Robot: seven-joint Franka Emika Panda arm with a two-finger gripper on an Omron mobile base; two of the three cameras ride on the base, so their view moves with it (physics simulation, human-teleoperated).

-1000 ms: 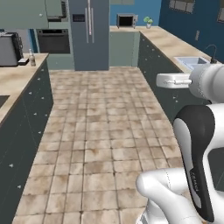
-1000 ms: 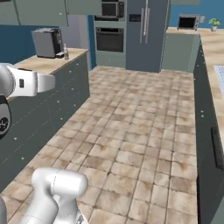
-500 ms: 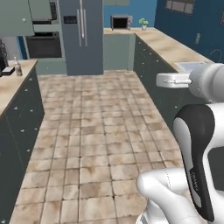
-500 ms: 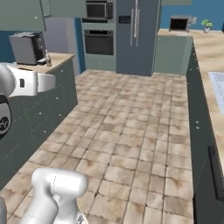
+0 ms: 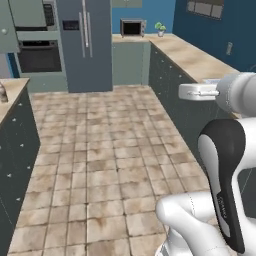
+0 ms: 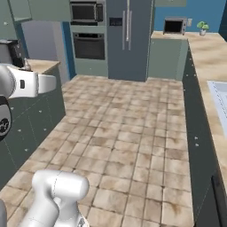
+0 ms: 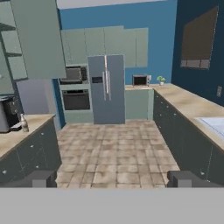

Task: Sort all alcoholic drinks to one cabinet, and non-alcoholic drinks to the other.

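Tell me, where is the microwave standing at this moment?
The microwave stands in the wall unit, left of the tall fridge, just above the oven.

Both base views sit behind arm, facing 12 o'clock down tiled floor (image 5: 100,165) toward far fridge (image 5: 84,45). Hand view looks level along same aisle, fingers (image 7: 39,178) at bottom. All share fridge, microwave (image 6: 174,26), floor.
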